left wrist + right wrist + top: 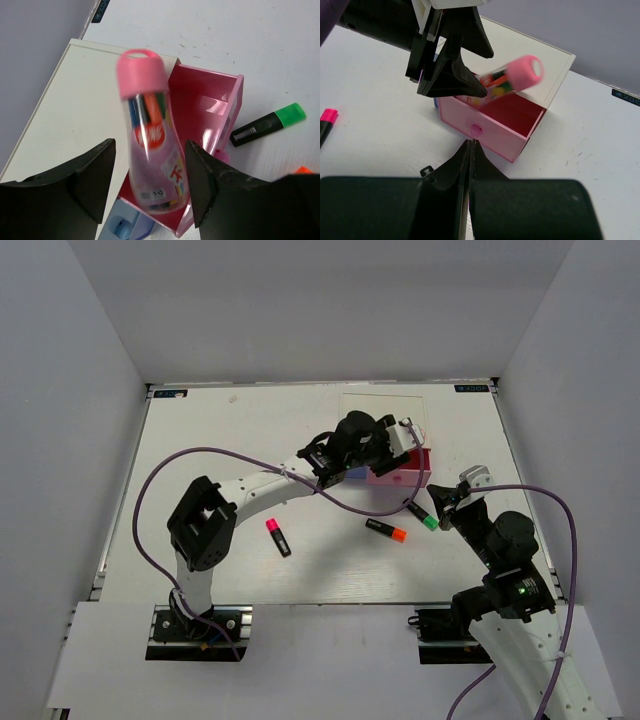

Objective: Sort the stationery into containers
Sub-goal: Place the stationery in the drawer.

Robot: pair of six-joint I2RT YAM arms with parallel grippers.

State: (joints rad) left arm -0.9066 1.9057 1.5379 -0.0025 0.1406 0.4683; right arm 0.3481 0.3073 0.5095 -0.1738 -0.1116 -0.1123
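- Top view: three markers, pink [278, 537], orange [386, 530] and green [422, 515], lie loose on the table [220, 430]; none sorted. My left pincer [405, 443] hangs over the organiser [415, 472]; its gap is hidden here.
- Left wrist: that pincer gapes wide. The tube [150, 145], blurred, sits between the fingers touching neither, above the open pink drawer [210, 100]. Likely dropping in.
- Right wrist: my right pincer [470, 150] is pressed closed and empty, facing the drawer front. The tube is above the drawer, not yet in.

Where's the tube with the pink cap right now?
In the left wrist view, the tube is between the open fingers of the left gripper, tilted over the open pink drawer just right of the table's centre.
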